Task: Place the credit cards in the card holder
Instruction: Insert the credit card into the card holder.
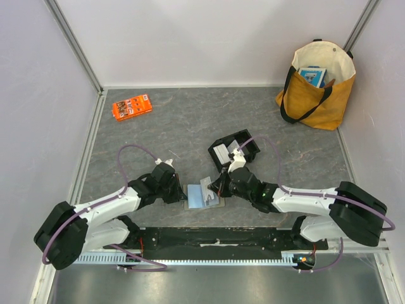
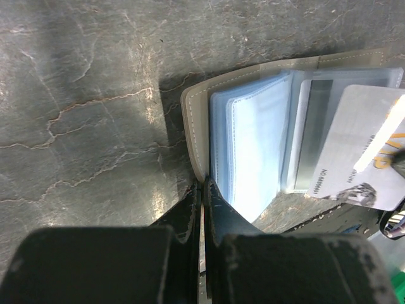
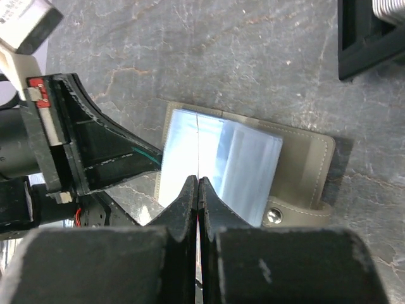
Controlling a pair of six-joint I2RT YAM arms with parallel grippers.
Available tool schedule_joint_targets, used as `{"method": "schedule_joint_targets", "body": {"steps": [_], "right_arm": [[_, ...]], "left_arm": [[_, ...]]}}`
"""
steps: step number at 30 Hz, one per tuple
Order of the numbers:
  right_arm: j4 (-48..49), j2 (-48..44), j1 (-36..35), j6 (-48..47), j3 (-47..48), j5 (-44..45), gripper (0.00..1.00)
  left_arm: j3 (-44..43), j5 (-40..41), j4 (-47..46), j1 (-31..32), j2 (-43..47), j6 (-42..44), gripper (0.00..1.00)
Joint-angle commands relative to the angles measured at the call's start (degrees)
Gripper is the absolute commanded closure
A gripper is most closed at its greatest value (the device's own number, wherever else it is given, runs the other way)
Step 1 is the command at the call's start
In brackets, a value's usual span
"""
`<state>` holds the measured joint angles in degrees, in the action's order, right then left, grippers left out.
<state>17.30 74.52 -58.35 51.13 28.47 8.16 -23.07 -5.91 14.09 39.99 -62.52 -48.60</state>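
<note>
The card holder (image 1: 198,197) lies open on the table between my two arms. Its taupe cover (image 2: 193,120) is spread flat and its pale blue sleeves (image 2: 253,136) fan up. My left gripper (image 2: 204,187) is shut on the left edge of that cover. My right gripper (image 3: 199,182) is shut on a whitish-grey credit card (image 2: 364,142). From the right wrist this card shows as a thin edge (image 3: 198,142) standing over the sleeves (image 3: 243,161). More credit cards (image 1: 221,152) lie in the black tray (image 1: 248,144).
An orange packet (image 1: 131,106) lies at the far left of the table. A yellow tote bag (image 1: 316,88) stands at the back right corner. The black tray sits just behind the right gripper (image 1: 219,189). The holder's snap tab (image 3: 273,216) points toward the right arm.
</note>
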Motion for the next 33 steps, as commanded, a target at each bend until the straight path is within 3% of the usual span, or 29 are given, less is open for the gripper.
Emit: {"method": "schedule_joint_targets", "body": {"steps": [1, 19, 33], "right_arm": [[7.5, 2.0, 0.7, 4.8, -3.2, -1.8, 1.0], [21.7, 10.3, 1.0, 13.2, -9.9, -3.8, 1.0], [26.6, 17.0, 1.0, 15.2, -9.4, -6.2, 1.0]], "left_arm": [[0.1, 1.3, -1.3, 0.3, -1.0, 1.2, 0.98], [0.7, 1.2, -2.0, 0.3, -1.5, 0.6, 0.98], [1.1, 1.1, -2.3, 0.2, -1.6, 0.5, 0.98]]}}
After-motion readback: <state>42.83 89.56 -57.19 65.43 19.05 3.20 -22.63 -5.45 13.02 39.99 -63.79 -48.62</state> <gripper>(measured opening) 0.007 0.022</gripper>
